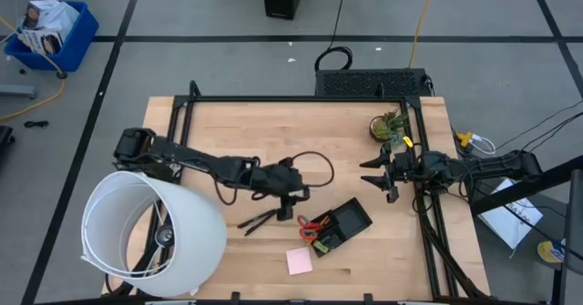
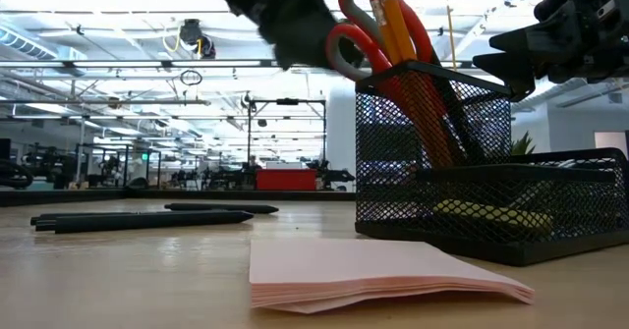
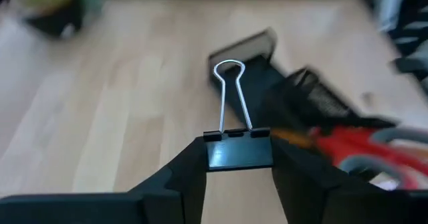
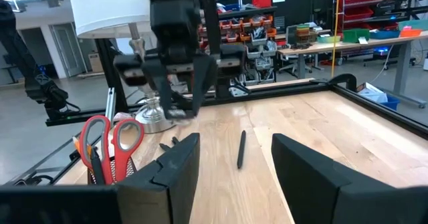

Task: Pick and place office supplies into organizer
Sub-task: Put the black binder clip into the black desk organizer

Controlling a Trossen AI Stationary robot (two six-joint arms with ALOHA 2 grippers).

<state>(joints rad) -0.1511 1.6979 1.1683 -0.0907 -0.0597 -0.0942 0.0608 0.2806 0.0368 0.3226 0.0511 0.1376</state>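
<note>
My left gripper (image 3: 239,142) hangs over the table's middle (image 1: 291,196), just left of the organizer, shut on a small black binder clip (image 3: 239,154). The organizer (image 1: 344,223) is a black mesh tray with an upright cup (image 2: 432,142). In the cup stand red-handled scissors (image 2: 359,20) and an orange pencil (image 2: 395,25). Black pens (image 1: 262,219) lie on the wood left of the organizer. The pink sticky-note pad (image 1: 299,260) lies flat near the table's front. My right gripper (image 1: 375,173) waits open to the right of the organizer, touching nothing. My left gripper pinches the binder clip's black body (image 3: 239,158) between its two fingers, one on each end. The clip's silver wire handles (image 3: 229,83) stick out past the fingertips toward the organizer. The fingers slant forward and down, and the clip is lifted clear of the table.
A large white lampshade-like cylinder (image 1: 150,237) covers the table's near left corner. A small potted plant (image 1: 387,125) stands at the far right. A black frame (image 1: 291,99) runs along the table's edges. Bare wood lies between the left gripper and the far edge.
</note>
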